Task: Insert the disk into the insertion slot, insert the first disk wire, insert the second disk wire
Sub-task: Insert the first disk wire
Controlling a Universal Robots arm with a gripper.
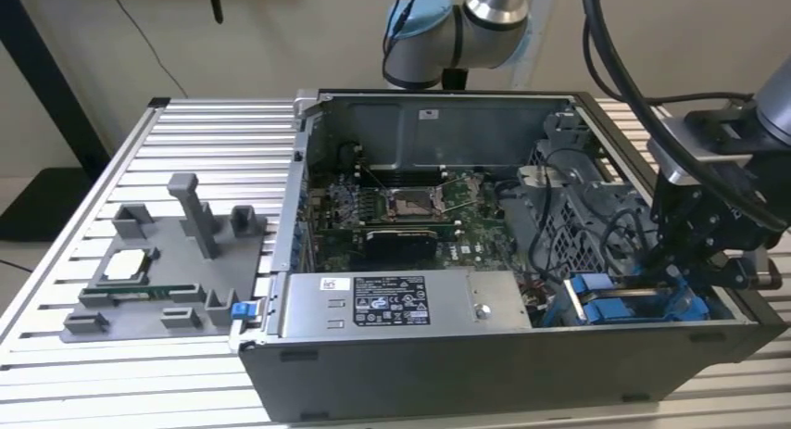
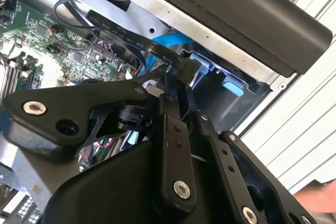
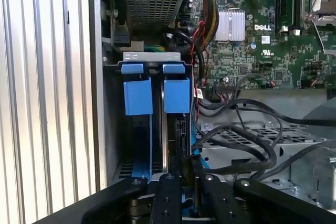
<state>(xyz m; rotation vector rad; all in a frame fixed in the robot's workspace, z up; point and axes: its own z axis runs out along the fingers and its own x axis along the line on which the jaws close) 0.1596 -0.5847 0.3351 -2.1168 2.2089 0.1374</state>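
In the exterior view my gripper (image 1: 677, 279) reaches down into the case's front corner, at the view's right, over the blue drive carriers (image 1: 624, 304). The first wrist view looks into the insertion slot (image 3: 116, 129), a bay holding two blue carrier ends side by side. The disk (image 3: 176, 94) is the one nearer the motherboard and sits seated in the bay, its dark edge running toward my fingers. My gripper (image 3: 185, 170) is shut on a black wire connector (image 3: 185, 162) held at that edge. In the second wrist view my gripper (image 2: 178, 85) pinches the same connector (image 2: 185, 68), which trails a flat black cable (image 2: 121, 31).
Loose black cables (image 3: 239, 136) loop over the perforated cage beside the bay. The motherboard (image 1: 395, 211) and labelled power supply (image 1: 395, 304) fill the rest of the case. A grey fixture (image 1: 161, 281) with small parts stands on the slatted table at the exterior view's left.
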